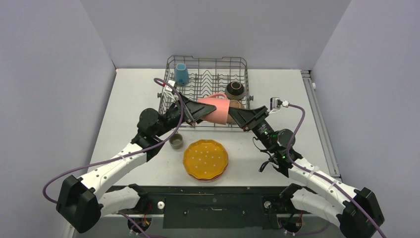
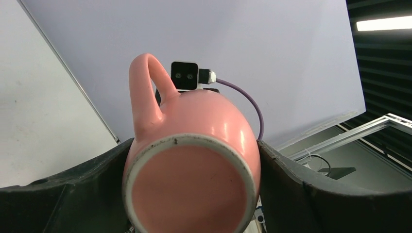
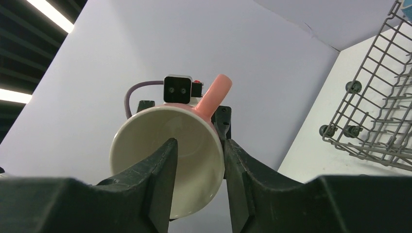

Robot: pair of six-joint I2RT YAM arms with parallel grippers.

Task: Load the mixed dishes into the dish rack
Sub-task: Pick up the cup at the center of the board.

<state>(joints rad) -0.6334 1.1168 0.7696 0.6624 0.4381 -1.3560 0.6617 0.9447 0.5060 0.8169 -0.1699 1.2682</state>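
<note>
Your left claw (image 1: 200, 110) grips the pink cup (image 1: 218, 112) by its sides. Your right claw (image 1: 233, 115) is open. The cup's rim sits between its fingers, one finger inside.

white table (image 1: 133, 99), pale lilac walls (image 1: 213, 29)

Pink cup (image 1: 216, 111) sideways by dish rack (image 1: 207, 58)

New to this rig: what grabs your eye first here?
A pink cup hangs on its side in mid-air by the dish rack's near edge, the left tool clamping its base end while the right tool straddles its rim. Nearer the arms, on the table, sits a scalloped yellow dotted plate.
</note>
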